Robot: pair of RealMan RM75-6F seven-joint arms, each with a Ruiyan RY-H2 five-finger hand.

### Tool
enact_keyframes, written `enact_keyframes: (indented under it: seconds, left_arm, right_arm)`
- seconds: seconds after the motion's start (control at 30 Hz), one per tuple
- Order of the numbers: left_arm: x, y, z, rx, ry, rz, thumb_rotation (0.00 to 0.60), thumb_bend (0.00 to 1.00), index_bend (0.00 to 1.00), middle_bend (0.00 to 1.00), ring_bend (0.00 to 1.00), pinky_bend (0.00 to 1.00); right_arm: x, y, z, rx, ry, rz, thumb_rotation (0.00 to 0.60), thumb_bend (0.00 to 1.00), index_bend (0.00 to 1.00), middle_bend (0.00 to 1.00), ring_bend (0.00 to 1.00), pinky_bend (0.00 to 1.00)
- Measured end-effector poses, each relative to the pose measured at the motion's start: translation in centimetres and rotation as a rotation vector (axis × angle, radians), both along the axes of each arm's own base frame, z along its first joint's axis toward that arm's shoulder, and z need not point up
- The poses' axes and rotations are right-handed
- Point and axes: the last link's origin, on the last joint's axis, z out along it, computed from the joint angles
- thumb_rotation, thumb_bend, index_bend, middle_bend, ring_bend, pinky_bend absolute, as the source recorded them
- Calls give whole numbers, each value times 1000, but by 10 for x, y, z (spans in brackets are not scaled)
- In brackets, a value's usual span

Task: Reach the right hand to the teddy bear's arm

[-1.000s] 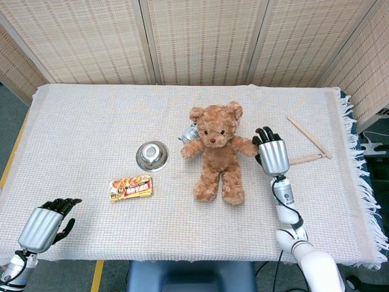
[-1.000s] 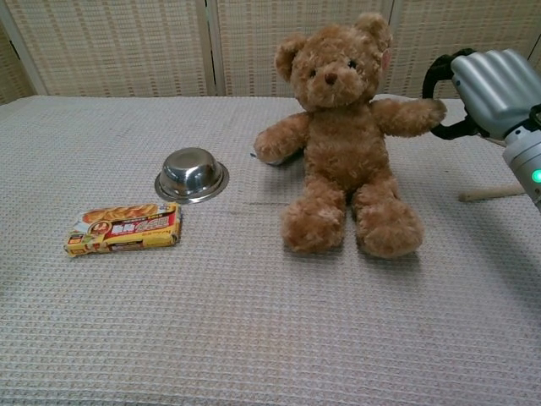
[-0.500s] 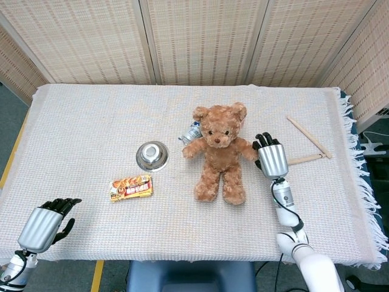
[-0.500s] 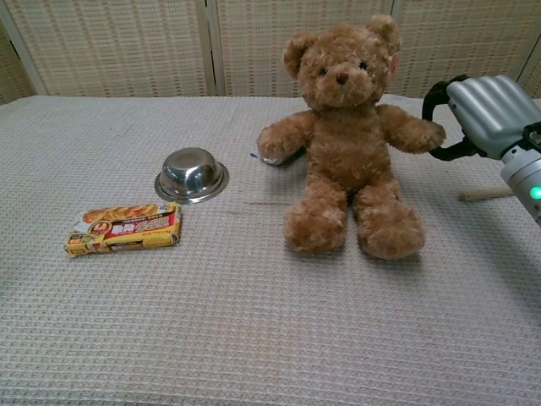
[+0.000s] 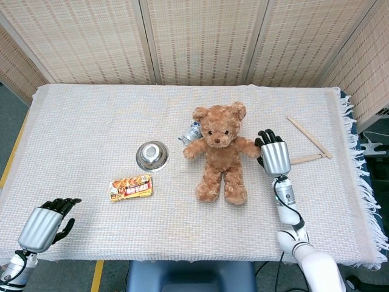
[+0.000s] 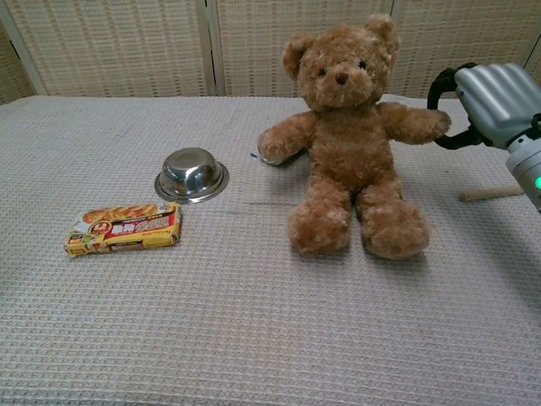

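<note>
Already the reach looked nearly done: the right robot hand (image 6: 493, 103) had its dark fingers curled at the paw of the teddy bear (image 6: 351, 135), which sat mid-tabletop (image 5: 91, 121); whether it truly gripped the arm I cannot tell. Next, a settled hold seemed called for. The snack packet (image 6: 123, 228) bore print too small to read.

Silver right hand (image 5: 273, 157), black fingers (image 5: 265, 134)
</note>
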Motion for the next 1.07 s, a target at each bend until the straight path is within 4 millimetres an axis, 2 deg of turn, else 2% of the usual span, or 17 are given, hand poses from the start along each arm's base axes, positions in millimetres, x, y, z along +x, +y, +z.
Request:
enact_keyframes:
  seconds: [0.1, 0.17, 0.23, 0.3, 0.37, 0.47, 0.63, 0.73, 0.9, 0.97, 1.07]
  left_arm:
    - [-1, 0, 0, -1, 1, 1, 600, 437, 262, 344, 351, 538]
    - [-1, 0, 1, -1, -1, 3, 600, 437, 262, 344, 351, 538]
    - [-1, 0, 1, 0, -2, 5, 600, 437, 262, 344, 352, 538]
    - [-1, 0, 1, 1, -3, 5, 600, 437, 262, 344, 353, 538]
    - [-2, 0, 2, 3, -5, 7, 600, 437, 263, 344, 353, 538]
    - [-2, 0, 2, 5, -5, 10, 600, 437, 262, 344, 353, 538]
    - [-2, -1, 1, 4, 0, 11, 600, 436, 262, 344, 353, 538]
    - [-1, -1, 0, 2, 6, 10, 600, 437, 263, 344, 353, 538]
    - [0, -1, -2, -4, 17, 9, 600, 436, 263, 344, 353, 538]
    - [0, -1, -2, -4, 18, 10, 600, 437, 262, 344, 353, 538]
    - [-1, -1, -2, -1, 18, 15, 600, 437, 262, 344, 353, 538]
  right_arm:
    - [-4, 2, -6, 32, 10, -15, 600, 257, 450, 334, 250, 569]
    - [-5, 3, -8, 49, 5, -18, 600, 253, 359, 319, 210, 562]
    - [-8, 3, -8, 63, -3, -22, 600, 216, 254, 260, 142, 519]
    - [-12, 5, -8, 73, -9, -32, 600, 136, 98, 142, 44, 403]
    - [-16, 9, -7, 80, -17, -44, 600, 96, 18, 62, 3, 304]
    - [-24, 17, -5, 97, -36, -63, 600, 69, 0, 2, 0, 219]
    - [-32, 39, 4, 139, -76, -93, 600, 68, 0, 0, 0, 213]
    - [-29, 63, 15, 174, -119, -112, 600, 67, 0, 0, 0, 213]
    - [-29, 121, 53, 210, -139, -193, 600, 68, 0, 0, 0, 214]
    - [-40, 148, 74, 198, -74, -259, 600, 68, 0, 0, 0, 215]
    - [-57, 182, 95, 174, 11, -351, 600, 67, 0, 0, 0, 218]
